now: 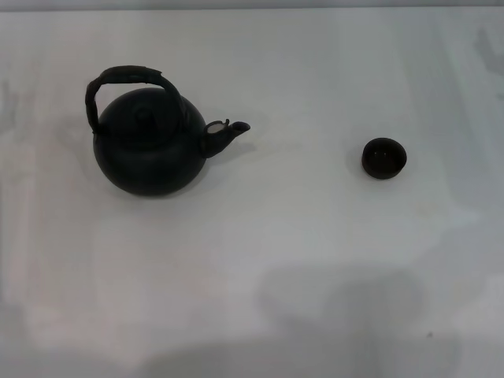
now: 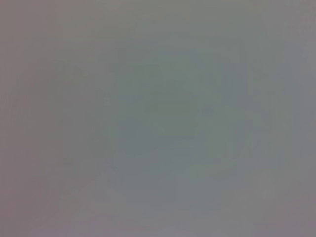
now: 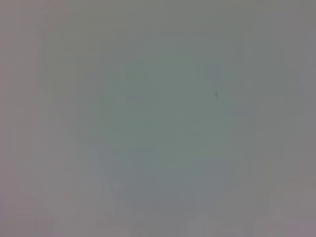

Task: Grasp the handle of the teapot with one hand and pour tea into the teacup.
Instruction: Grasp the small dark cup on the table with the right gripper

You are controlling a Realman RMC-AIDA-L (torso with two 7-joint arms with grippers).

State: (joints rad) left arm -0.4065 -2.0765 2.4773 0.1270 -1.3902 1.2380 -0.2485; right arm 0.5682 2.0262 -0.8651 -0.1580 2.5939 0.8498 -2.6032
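The round matte black teapot (image 1: 150, 150) stands upright on the white table at the left of the head view, its short spout (image 1: 228, 132) pointing right. Its arched handle (image 1: 126, 79), wrapped in rough dark binding, rises over the knobbed lid (image 1: 143, 112). The tiny dark teacup (image 1: 383, 157) stands upright at the right, well apart from the pot. Neither gripper shows in any view. Both wrist views show only a plain grey surface.
The white table (image 1: 276, 252) spreads around both things. A faint shadow lies along the near edge. The table's far edge runs along the top of the head view.
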